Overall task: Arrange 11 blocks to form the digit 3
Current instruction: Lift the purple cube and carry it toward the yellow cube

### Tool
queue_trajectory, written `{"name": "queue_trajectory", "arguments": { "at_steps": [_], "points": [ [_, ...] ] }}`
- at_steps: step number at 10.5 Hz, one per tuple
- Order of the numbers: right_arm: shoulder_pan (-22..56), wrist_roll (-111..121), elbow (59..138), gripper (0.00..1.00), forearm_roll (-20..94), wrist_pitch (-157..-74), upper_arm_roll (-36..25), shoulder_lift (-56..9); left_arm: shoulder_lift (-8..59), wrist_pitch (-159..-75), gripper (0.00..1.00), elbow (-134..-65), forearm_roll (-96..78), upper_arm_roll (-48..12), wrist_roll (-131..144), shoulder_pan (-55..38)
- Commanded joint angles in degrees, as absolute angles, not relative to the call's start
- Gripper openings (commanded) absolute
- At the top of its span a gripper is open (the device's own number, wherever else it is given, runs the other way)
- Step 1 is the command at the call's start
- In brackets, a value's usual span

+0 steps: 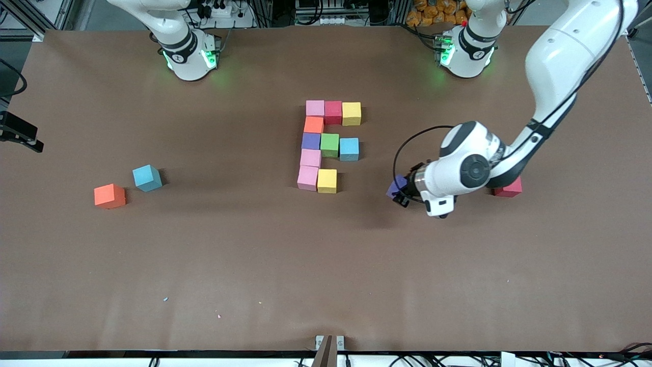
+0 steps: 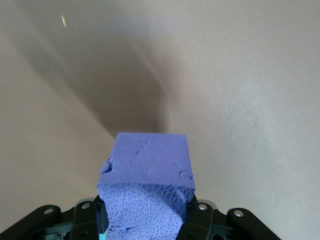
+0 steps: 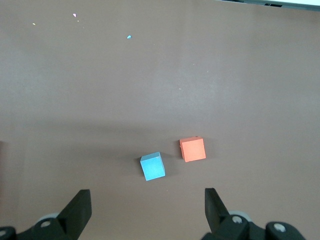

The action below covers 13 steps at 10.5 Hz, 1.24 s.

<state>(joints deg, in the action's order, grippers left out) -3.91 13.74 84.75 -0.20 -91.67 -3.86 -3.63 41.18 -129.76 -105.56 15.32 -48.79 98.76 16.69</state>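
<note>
Several blocks stand joined in the middle of the table: a row of pink (image 1: 315,107), red (image 1: 333,112) and yellow (image 1: 351,113), then orange (image 1: 313,124), purple (image 1: 310,140), green (image 1: 329,145), blue (image 1: 349,149), two pink (image 1: 310,157) and a yellow (image 1: 327,180). My left gripper (image 1: 400,192) (image 2: 145,220) is shut on another purple block (image 1: 396,185) (image 2: 147,170), over bare table beside that group, toward the left arm's end. My right gripper (image 3: 147,210) hangs open and empty, high over a loose blue block (image 3: 153,166) and an orange one (image 3: 192,149).
The loose blue (image 1: 147,178) and orange (image 1: 109,196) blocks sit apart toward the right arm's end. A red block (image 1: 509,188) lies half hidden under the left arm. Small specks (image 1: 165,298) dot the brown table (image 1: 254,255) nearer the front camera.
</note>
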Motion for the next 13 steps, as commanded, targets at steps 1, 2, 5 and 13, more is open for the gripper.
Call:
{"name": "queue_trajectory", "arguments": {
  "at_steps": [1,2,5,13],
  "points": [
    [-4.9,13.4,83.9,1.0,0.5,-91.1,-3.1,-3.9,41.2,-131.7,0.17,-102.8,13.9,-45.3,106.8,10.5],
    [-4.9,13.4,83.9,1.0,0.5,-91.1,-3.1,-3.9,41.2,-131.7,0.17,-102.4,13.6,-44.0,109.5,8.3],
    [-4.9,13.4,83.9,1.0,0.5,-91.0,-3.1,-3.9,41.2,-133.9,0.19,-102.0,13.9,-40.9,116.3,4.1],
    [-4.9,13.4,83.9,1.0,0.5,-91.0,-3.1,-3.9,42.0,-140.0,0.19,-102.0,14.0,-39.0,127.1,-0.4]
  ]
}}
